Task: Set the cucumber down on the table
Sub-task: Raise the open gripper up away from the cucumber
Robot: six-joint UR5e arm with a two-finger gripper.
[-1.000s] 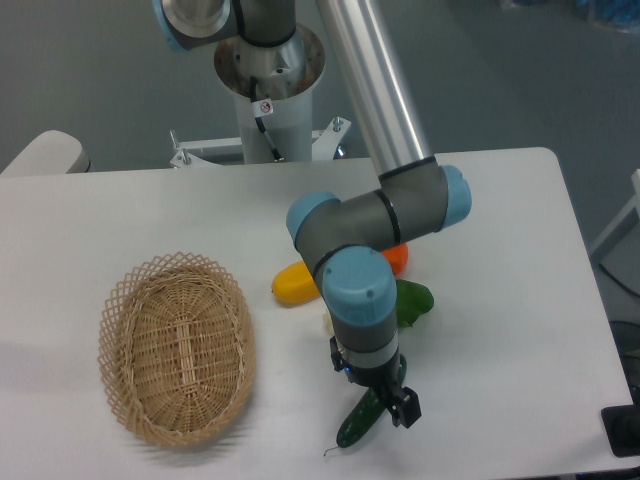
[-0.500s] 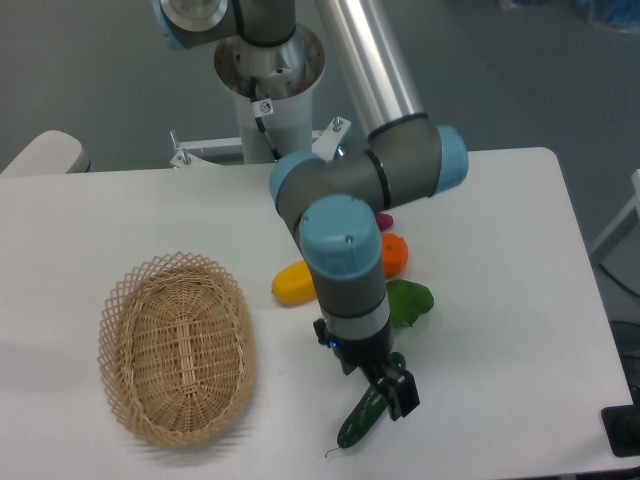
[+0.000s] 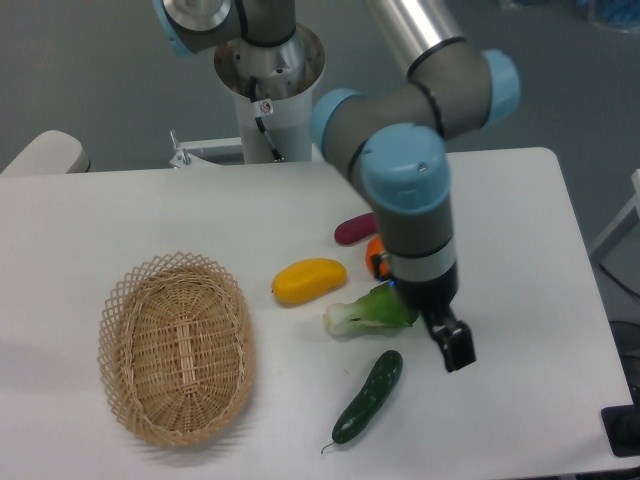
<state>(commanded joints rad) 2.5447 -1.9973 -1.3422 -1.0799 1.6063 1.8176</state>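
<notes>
Cucumber (image 3: 368, 396) lies flat on table (image 3: 120, 215), down-left of gripper (image 3: 455, 348), not touching it. Gripper holds nothing; cannot tell finger spread. Leafy vegetable (image 3: 366, 311) just left of gripper, mango (image 3: 308, 280) and basket (image 3: 176, 346) farther left.

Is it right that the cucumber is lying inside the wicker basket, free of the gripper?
Not quite. The camera view shows the cucumber lying on the white table, right of the wicker basket, not inside it. It is free of the gripper.
</notes>
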